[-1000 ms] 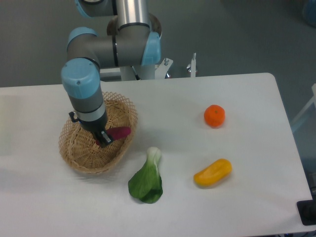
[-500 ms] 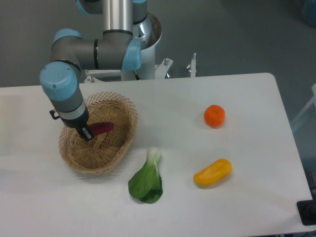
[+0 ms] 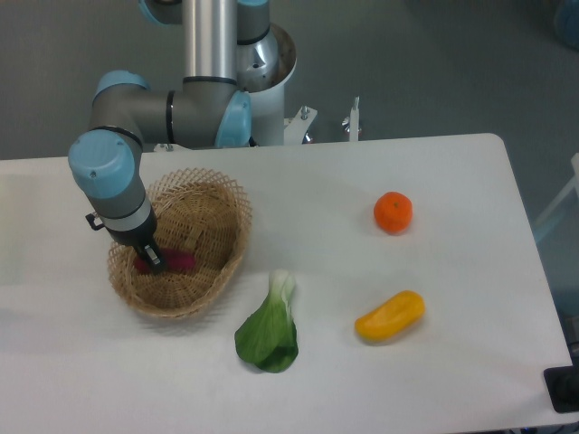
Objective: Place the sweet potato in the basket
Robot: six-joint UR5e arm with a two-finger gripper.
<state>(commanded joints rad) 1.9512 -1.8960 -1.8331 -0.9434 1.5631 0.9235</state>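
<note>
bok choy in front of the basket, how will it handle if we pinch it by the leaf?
The bok choy probably flops: its broad green leaves look thin, so a leaf pinch may tear. The pale stalk end looks firmer, likely the better grip. Lying flat on the table, it seems unlikely to roll.

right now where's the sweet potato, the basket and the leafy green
sweet potato (image 3: 178,260), fixed camera, the visible reddish end
basket (image 3: 220,187), fixed camera, bare far rim
leafy green (image 3: 268,341), fixed camera, dark leaf blade

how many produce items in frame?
4. Sweet potato inside the basket, at the pincer; leafy green in front of the basket; yellow-orange vegetable front right; orange fruit behind it. The arm may hide something in the basket.
</note>
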